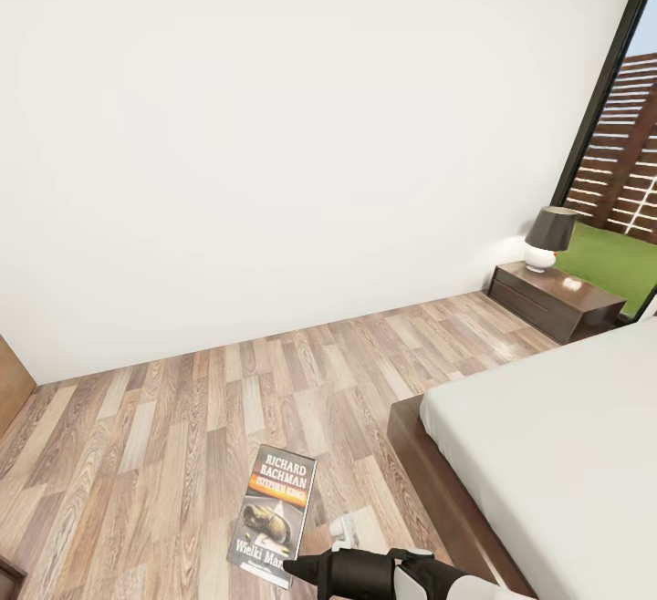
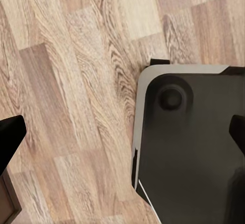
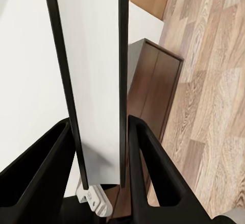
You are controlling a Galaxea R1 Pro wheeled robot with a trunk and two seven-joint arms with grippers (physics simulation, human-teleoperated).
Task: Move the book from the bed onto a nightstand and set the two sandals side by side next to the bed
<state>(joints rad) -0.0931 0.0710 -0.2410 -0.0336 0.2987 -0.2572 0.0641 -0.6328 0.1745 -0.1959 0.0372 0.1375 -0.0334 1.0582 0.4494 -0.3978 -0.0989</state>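
We stand in the bedroom, facing a plain white wall (image 1: pixel 274 126) that meets a light-brown wood-plank floor (image 1: pixel 182 418). At the far right a tall black-framed window (image 1: pixel 607 98) shows a slatted fence and a strip of green. Below it sits a low dark-brown nightstand (image 1: pixel 557 301) with a drawer front, and a lamp (image 1: pixel 547 237) with a dark shade and white base stands on its top. The bed (image 1: pixel 566 445) fills the lower right, a pale-grey mattress on a dark-brown frame whose edge runs along the floor.

Our right hand (image 3: pixel 99 147) grips the book (image 1: pixel 274 513) between its two black fingers (image 3: pixel 41 178). In the head view the book is held out over the floor, cover up, beside the bed frame, with white "Richard Bachman" lettering and an orange band readable. In the right wrist view we see it edge-on, its white pages clamped between the fingers, with a dark-brown cabinet and floor beyond.

Our left hand (image 2: pixel 122 132) hangs with its fingertips (image 2: pixel 10 132) spread wide, holding nothing, above the plank floor and a dark, grey-rimmed part of our base (image 2: pixel 189 147).
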